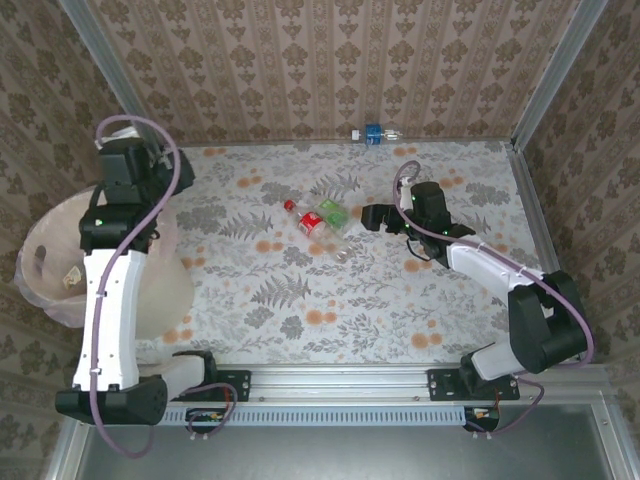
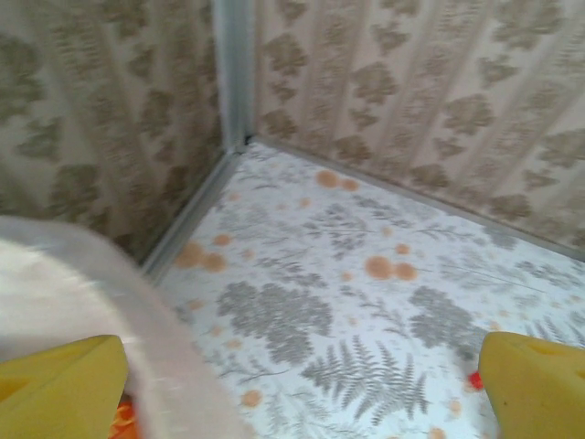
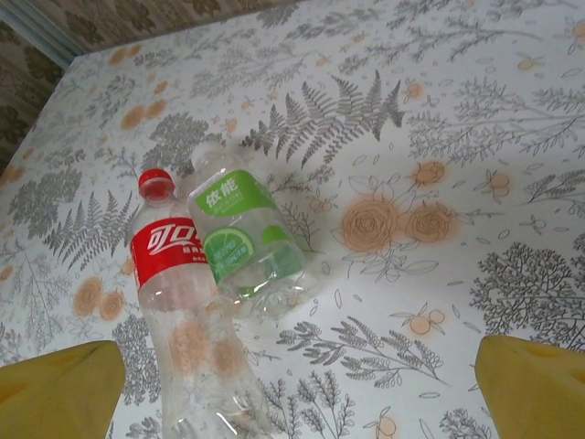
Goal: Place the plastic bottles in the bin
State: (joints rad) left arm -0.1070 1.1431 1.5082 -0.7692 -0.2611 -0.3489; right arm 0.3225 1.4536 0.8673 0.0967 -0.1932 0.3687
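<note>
Two plastic bottles lie side by side mid-table: one with a red label and red cap (image 1: 308, 222) (image 3: 172, 274), one with a green label (image 1: 334, 212) (image 3: 242, 236). A third bottle with a blue label (image 1: 375, 134) lies against the back wall. My right gripper (image 1: 372, 217) (image 3: 297, 391) is open, low over the table just right of the pair, with nothing between its yellow fingers (image 3: 64, 384). The bin (image 1: 45, 262) (image 2: 137, 311) stands at the left edge. My left gripper (image 1: 135, 148) (image 2: 302, 393) hangs open and empty by the bin's far rim, facing the back left corner.
Wallpapered walls with metal corner posts (image 1: 105, 70) close in the flowered table on three sides. A small pale item (image 1: 71, 276) lies inside the bin. The left arm (image 1: 108, 300) stretches across the bin's right side. The mounting rail (image 1: 340, 385) runs along the near edge.
</note>
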